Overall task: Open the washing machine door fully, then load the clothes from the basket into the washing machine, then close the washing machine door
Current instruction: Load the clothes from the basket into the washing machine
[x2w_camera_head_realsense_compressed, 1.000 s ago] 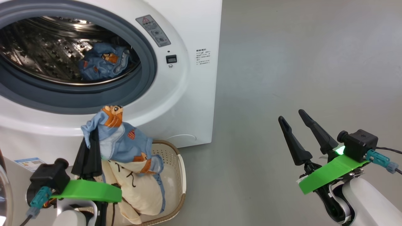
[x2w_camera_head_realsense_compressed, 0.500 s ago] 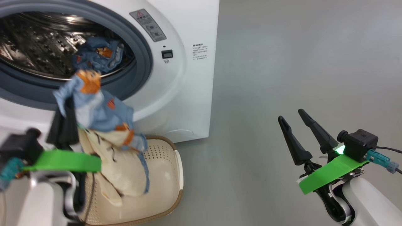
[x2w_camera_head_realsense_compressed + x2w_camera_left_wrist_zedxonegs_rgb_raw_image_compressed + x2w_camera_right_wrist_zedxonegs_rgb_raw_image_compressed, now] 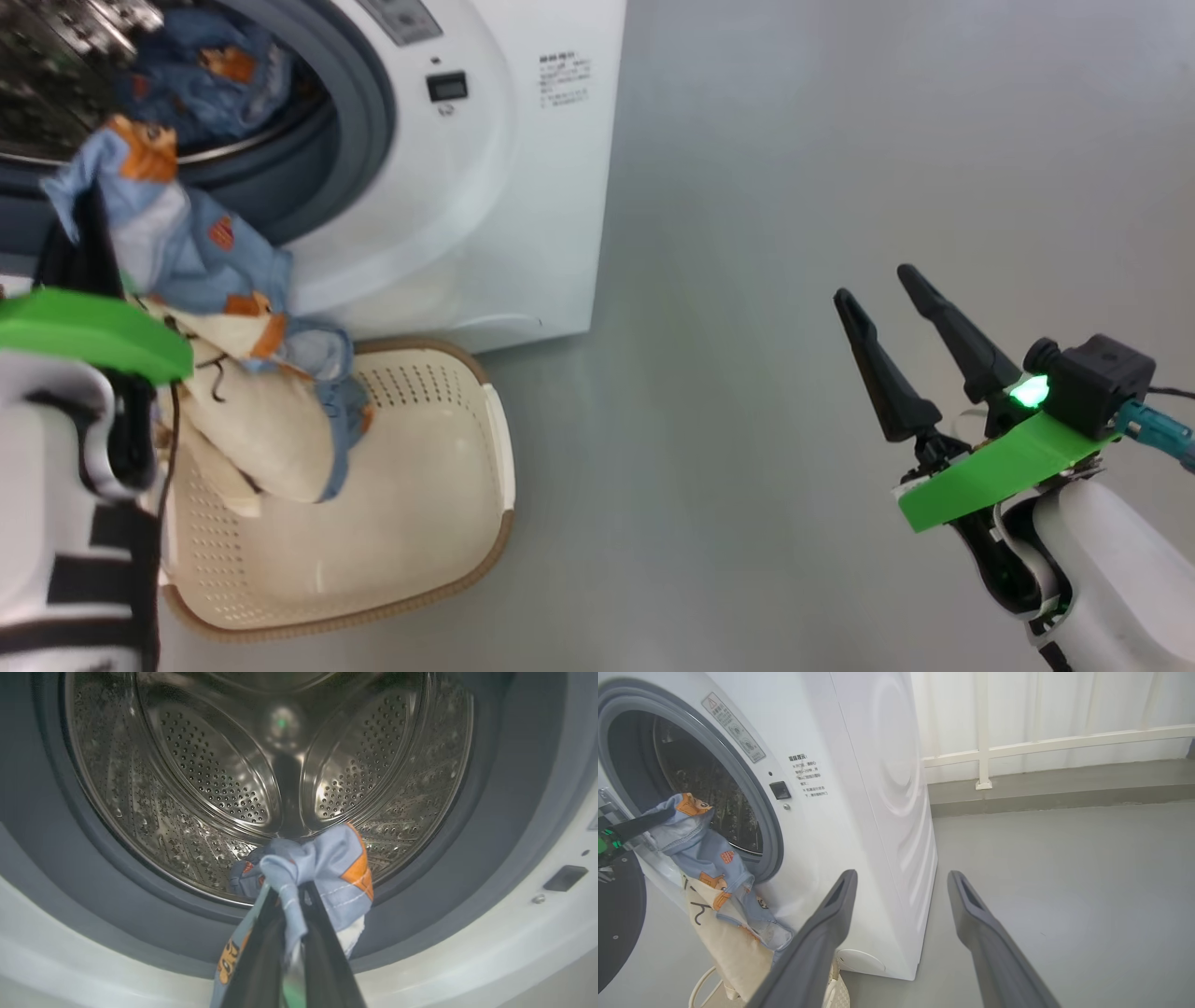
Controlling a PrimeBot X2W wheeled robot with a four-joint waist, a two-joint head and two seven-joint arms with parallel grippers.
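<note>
Clothes (image 3: 177,252) hang outside washing machine (image 3: 523,187) opening.

1. The small cream perforated plastic basket (image 3: 509,467) sits just before the big white front-loading washing machine (image 3: 523,187).
2. The soft blue-and-cream clothes bundle (image 3: 187,252) hangs from the left gripper (image 3: 287,887), above the basket, before the mouth of the perforated steel drum (image 3: 210,774).
3. Another blue printed garment (image 3: 201,84) lies inside the drum.
4. The right gripper (image 3: 876,285) stands well to the right.
</note>
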